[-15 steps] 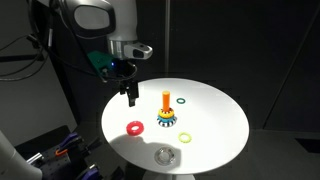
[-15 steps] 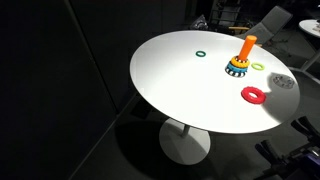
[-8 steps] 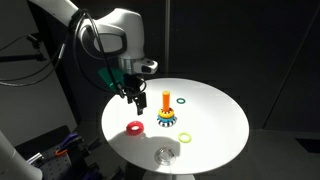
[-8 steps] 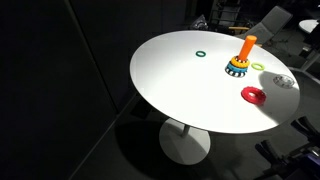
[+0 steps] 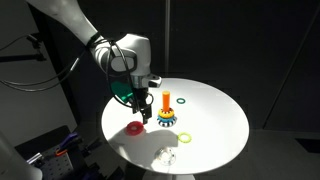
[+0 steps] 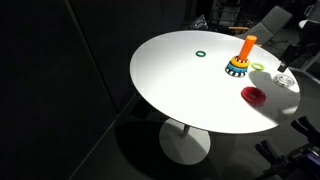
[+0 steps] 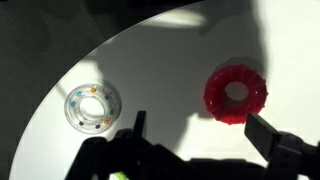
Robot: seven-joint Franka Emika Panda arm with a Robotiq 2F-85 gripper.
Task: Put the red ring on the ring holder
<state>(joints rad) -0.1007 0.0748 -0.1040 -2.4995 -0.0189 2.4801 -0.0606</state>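
The red ring (image 5: 134, 127) lies flat on the round white table (image 5: 215, 115), also in an exterior view (image 6: 253, 94) and the wrist view (image 7: 236, 94). The ring holder (image 5: 166, 110), an orange peg on a blue-and-yellow base, stands near the table's middle, also in an exterior view (image 6: 239, 58). My gripper (image 5: 144, 113) hangs open and empty above the table between the red ring and the holder. In the wrist view its fingers (image 7: 200, 135) are spread with the ring just beyond them.
A clear ring with coloured beads (image 7: 92, 107) lies near the table edge (image 5: 165, 156). A thin green ring (image 5: 181, 100) and a thin yellow-green ring (image 5: 186, 137) lie near the holder.
My arm has moved mostly straight down to a lower spot close above the red ring. The rings and holder have not moved.
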